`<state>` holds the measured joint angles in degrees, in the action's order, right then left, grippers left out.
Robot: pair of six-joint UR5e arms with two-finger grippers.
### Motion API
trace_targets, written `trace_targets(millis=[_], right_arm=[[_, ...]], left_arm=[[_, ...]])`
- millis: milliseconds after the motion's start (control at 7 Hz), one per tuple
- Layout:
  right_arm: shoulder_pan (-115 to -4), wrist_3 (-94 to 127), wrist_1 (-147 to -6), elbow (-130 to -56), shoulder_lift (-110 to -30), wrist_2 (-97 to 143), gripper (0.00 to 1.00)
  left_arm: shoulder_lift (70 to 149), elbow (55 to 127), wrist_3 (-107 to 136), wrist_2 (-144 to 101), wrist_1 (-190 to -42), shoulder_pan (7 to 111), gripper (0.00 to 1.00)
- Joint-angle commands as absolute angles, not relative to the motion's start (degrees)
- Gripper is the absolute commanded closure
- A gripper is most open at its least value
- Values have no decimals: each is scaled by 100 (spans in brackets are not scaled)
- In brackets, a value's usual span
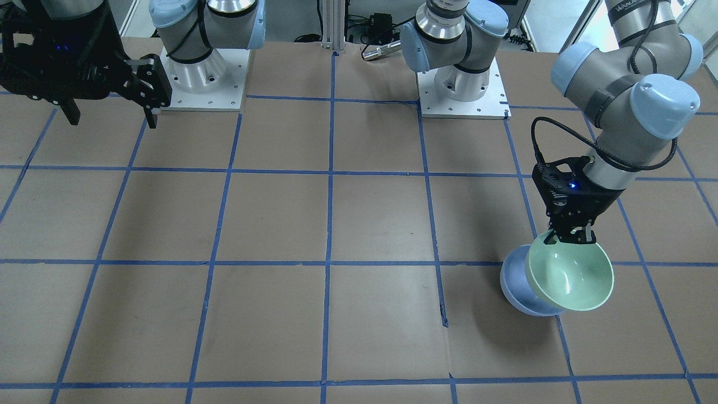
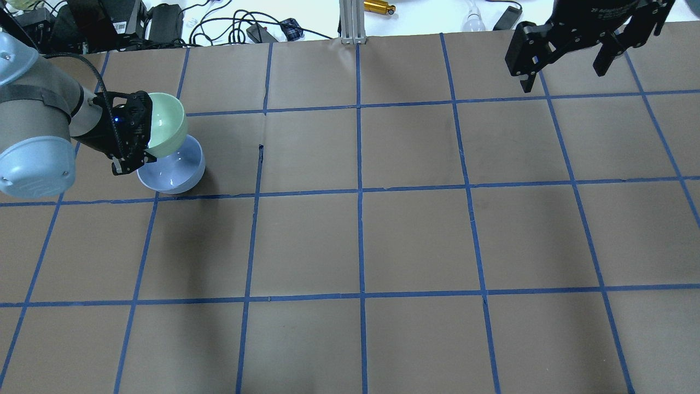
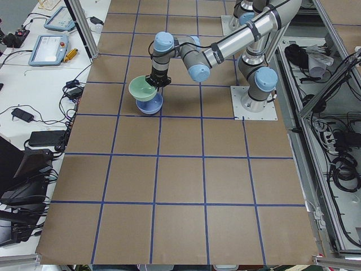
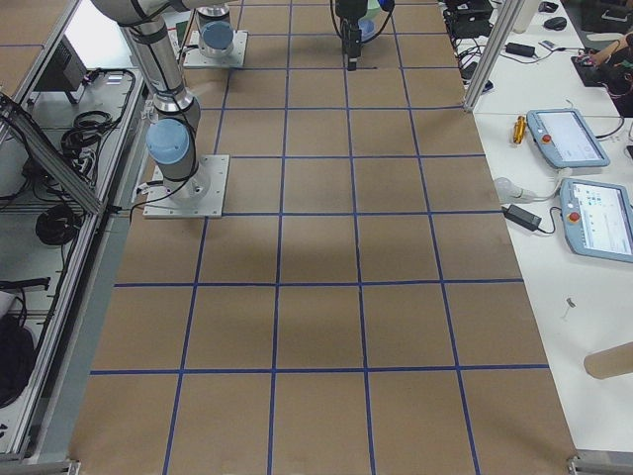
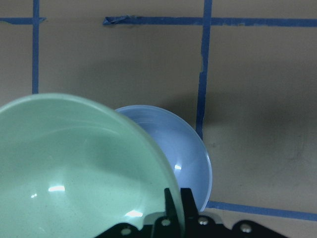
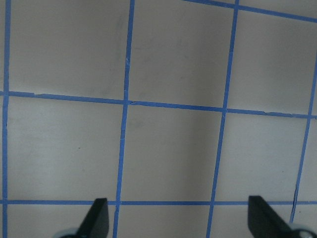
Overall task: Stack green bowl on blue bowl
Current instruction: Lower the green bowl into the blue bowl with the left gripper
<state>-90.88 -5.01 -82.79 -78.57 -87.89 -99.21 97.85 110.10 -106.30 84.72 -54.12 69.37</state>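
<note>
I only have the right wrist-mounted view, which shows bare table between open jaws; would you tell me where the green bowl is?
Observer: The left gripper holds the green bowl by its rim, jaws shut on it, up off the table.
Operator: Thank you. Is it level?
Observer: No, it is tilted, with its opening turned away from the robot's base.
Operator: And the blue bowl?
Observer: The blue bowl stands upright on the table just beneath the green one, only partly covered by it. I cannot tell whether the two touch.
</note>
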Motion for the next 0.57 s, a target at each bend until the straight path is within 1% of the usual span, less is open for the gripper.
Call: trace_targets(millis=[0, 429], right_arm=[[-9088, -501, -8279, -7857, -8789, -9923, 0], [-9088, -501, -8279, -7857, -8789, -9914, 0]], left_arm=[[9878, 11118, -10688, 8473, -5388, 6873, 100], [9984, 11171, -10688, 8473, -5379, 6864, 100]])
